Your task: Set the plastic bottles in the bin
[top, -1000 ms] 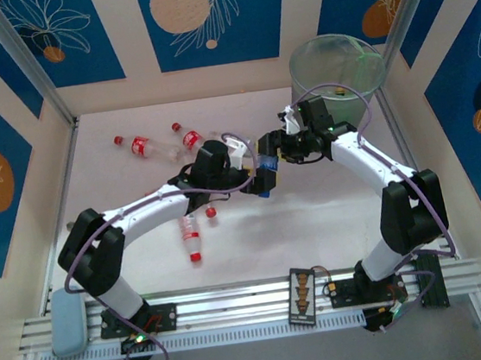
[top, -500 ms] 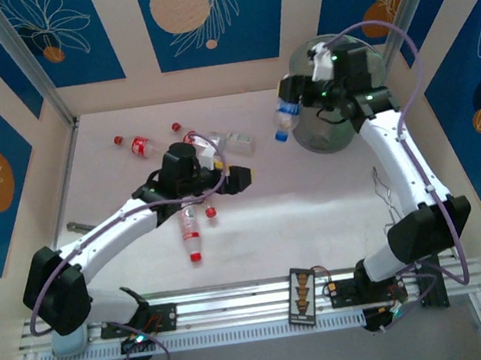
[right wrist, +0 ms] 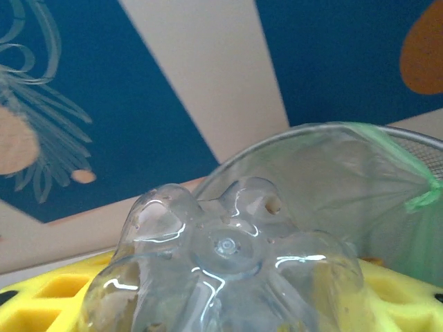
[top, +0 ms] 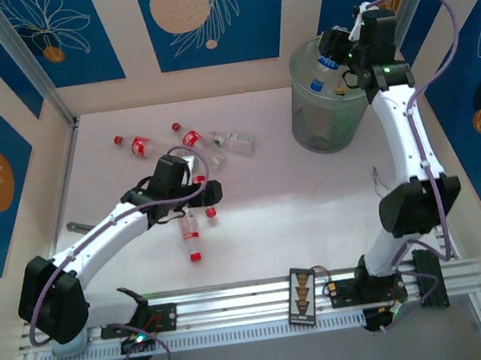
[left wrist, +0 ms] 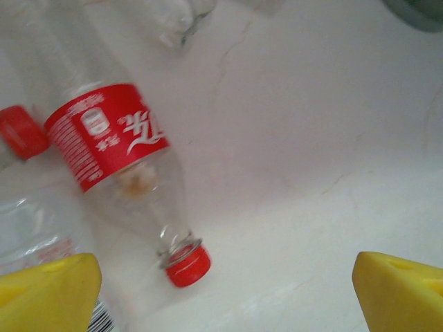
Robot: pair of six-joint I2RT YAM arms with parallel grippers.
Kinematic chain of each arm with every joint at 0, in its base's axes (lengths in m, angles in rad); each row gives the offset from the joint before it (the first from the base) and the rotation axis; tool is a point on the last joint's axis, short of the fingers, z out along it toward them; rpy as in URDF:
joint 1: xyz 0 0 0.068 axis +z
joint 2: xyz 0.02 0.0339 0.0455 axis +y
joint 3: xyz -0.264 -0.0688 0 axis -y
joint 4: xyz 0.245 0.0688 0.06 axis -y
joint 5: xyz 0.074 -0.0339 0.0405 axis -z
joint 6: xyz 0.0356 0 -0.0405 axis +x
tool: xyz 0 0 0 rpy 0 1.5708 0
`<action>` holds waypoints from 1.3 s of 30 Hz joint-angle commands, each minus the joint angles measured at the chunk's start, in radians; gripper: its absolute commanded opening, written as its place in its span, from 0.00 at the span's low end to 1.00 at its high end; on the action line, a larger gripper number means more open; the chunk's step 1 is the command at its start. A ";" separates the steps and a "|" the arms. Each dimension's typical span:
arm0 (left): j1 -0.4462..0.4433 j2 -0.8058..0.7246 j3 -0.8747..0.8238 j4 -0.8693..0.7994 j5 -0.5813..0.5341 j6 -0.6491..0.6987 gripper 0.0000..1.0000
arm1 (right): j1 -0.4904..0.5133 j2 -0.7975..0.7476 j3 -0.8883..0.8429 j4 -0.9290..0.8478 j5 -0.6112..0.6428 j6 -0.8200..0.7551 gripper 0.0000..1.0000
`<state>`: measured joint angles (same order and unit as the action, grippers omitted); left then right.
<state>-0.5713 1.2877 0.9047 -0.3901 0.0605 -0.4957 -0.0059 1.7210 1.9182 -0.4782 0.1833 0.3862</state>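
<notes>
Right end effector clamps one bottle over the bin; left end effector, spread apart, hovers above five bottles on the desk.

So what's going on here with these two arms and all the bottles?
Two robot arms are tidying plastic bottles into a bin. The right gripper holds a blue-capped bottle above the open bin; it is not yet dropped. The left gripper hovers open over a red-labelled bottle lying on the table. Several more bottles lie close by, waiting their turn.
</notes>
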 commanded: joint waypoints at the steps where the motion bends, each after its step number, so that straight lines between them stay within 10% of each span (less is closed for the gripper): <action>1: 0.007 -0.045 -0.019 -0.070 -0.060 0.001 0.93 | -0.017 0.073 0.079 -0.006 0.044 -0.001 0.54; 29: 0.007 -0.002 -0.062 -0.075 -0.080 -0.003 0.93 | -0.041 0.470 0.192 -0.270 -0.184 0.018 0.56; 39: 0.006 0.016 -0.066 -0.074 -0.081 -0.003 0.93 | -0.043 0.526 0.204 -0.318 -0.227 -0.019 0.70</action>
<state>-0.5713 1.2957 0.8501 -0.4610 -0.0059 -0.4957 -0.0536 2.2333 2.0872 -0.7288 0.0166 0.3866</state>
